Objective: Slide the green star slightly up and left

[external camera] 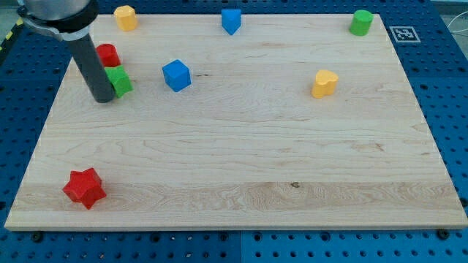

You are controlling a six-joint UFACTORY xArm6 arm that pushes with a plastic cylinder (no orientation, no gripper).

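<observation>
Camera view, surface: you see a pale wooden board (241,153) with visible grain, lying on a blue perforated base (439,73); a black-and-white marker tag (404,33) sits just off the board's top right corner.
Room: little shows beyond the blue base; a yellow-and-black striped edge (6,36) runs at the view's top left.
Hand: there is none on this arm, only a straight dark rod; nothing is held. My tip (104,98) rests on the surface near the view's upper left.
Green star: the green block (118,81) lies touching the rod's right side, partly hidden by it, so you cannot make out its shape fully.
Neighbours: a red round block (108,55) sits just above the green one.
Other blocks: yellow block (126,17) at the top left edge; blue block (231,21) at top centre; green cylinder (360,23) at top right; blue cube (176,75) right of my tip; yellow block (325,84) right of centre; red star (85,188) at the bottom left.
</observation>
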